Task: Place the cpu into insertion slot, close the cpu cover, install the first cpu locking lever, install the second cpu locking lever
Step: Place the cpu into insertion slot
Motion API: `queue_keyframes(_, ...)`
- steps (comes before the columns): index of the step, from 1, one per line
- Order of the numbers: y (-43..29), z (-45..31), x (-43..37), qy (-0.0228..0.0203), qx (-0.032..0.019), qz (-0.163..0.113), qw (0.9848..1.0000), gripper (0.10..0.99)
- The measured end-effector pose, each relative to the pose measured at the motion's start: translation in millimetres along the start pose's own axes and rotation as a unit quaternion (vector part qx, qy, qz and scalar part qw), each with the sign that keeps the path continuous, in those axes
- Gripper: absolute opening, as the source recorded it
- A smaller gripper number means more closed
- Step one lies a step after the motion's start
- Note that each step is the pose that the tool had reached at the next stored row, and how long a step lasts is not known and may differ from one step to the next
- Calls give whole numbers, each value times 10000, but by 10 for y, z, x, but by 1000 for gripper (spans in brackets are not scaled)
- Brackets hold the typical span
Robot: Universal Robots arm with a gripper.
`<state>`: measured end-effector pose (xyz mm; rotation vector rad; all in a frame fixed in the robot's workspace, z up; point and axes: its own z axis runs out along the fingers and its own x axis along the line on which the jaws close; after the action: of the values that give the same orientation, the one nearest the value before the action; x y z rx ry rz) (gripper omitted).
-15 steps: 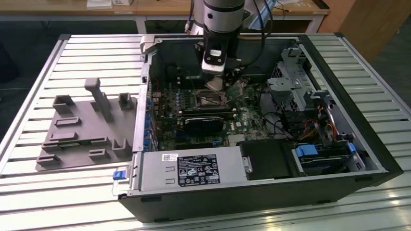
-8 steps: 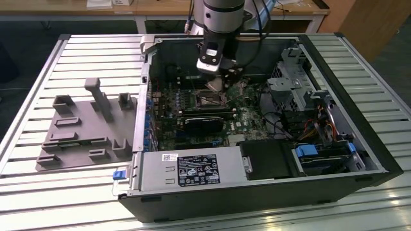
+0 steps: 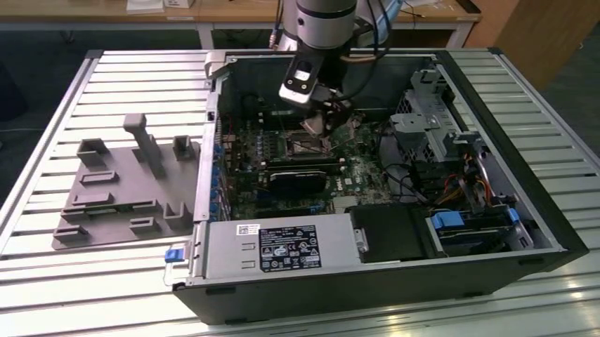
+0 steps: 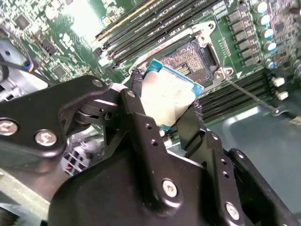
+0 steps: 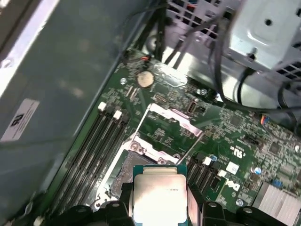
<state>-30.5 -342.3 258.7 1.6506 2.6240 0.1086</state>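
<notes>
gripper [image 4: 167, 92]: clenched on the cpu's two opposite edges.
cpu [image 4: 171, 89]: held tilted just over the slot [image 4: 190, 56], not seated.
cover [image 5: 165, 126]: swung open, standing up beyond the slot.

A ribbed metal table [image 3: 56, 105] stands before wooden desks [image 3: 235, 10] on dark floor [image 3: 38, 56].
</notes>
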Motion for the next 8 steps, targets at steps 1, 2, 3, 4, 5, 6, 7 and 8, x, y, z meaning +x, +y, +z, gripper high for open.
queue_keyframes(1,0,3,0,-7,0,90,10000,537)
queue_keyframes(2,0,6,0,-15,-1,179,9998,537)
queue_keyframes(3,-1,9,0,-22,-1,269,9996,537)
queue_keyframes(4,-1,13,0,-29,-2,359,9994,537)
queue_keyframes(5,-1,16,0,-36,-2,448,9990,537)
queue_keyframes(6,-1,19,0,-44,-2,543,9985,537)
queue_keyframes(7,-2,23,0,-51,-2,633,9980,537)
queue_keyframes(8,-2,26,0,-58,-3,725,9974,537)
